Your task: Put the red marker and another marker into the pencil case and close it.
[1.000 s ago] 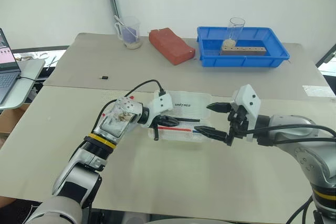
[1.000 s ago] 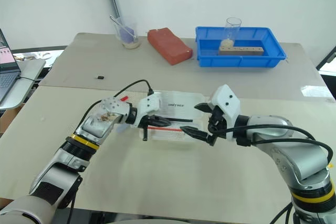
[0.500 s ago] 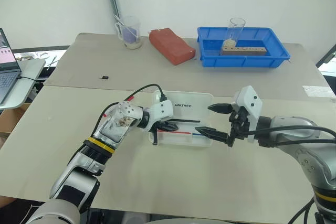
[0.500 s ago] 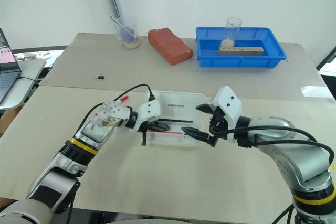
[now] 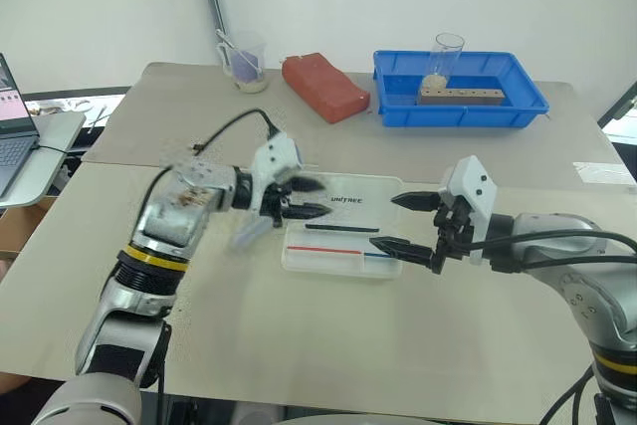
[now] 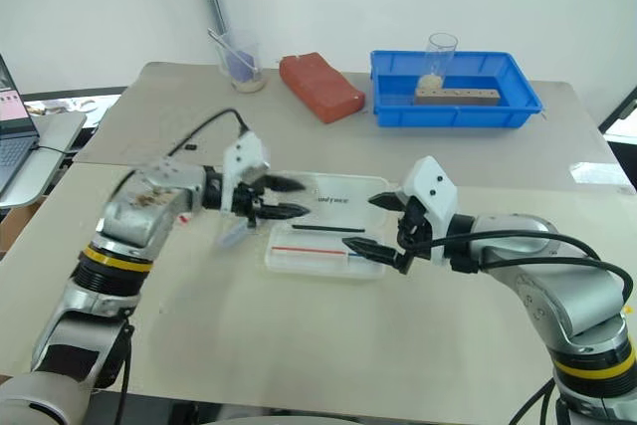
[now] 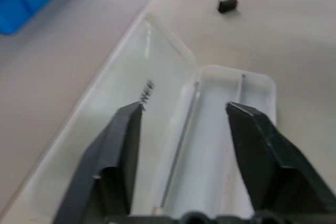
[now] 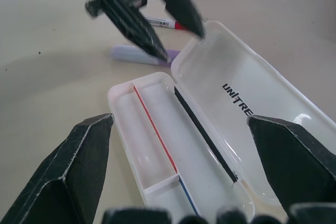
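The pencil case (image 5: 390,187) lies open on the table, its "unitree" lid flat behind the tray (image 8: 126,108). A thin red stripe, a blue stripe and a black stripe run along the tray. My left gripper (image 5: 320,198) hovers open above the case's left end, holding nothing. The lavender highlighter (image 8: 137,54) lies on the table just left of the case. Beyond it rests the red marker (image 8: 160,22), partly hidden by the left fingers. At the case's right end my right gripper (image 5: 390,221) stands wide open and empty.
At the back right sits a blue tray (image 5: 458,117) holding a glass (image 5: 446,55) and a wooden block. A red brick (image 5: 323,87) and a plastic cup (image 5: 245,62) stand at the back. A small black piece (image 5: 198,146) lies to the left, and a laptop (image 5: 12,141) beyond the table's left edge.
My left gripper has lifted off the case's left end, moved up and left, and opened. The case lid now lies flat open. The right gripper has held still.
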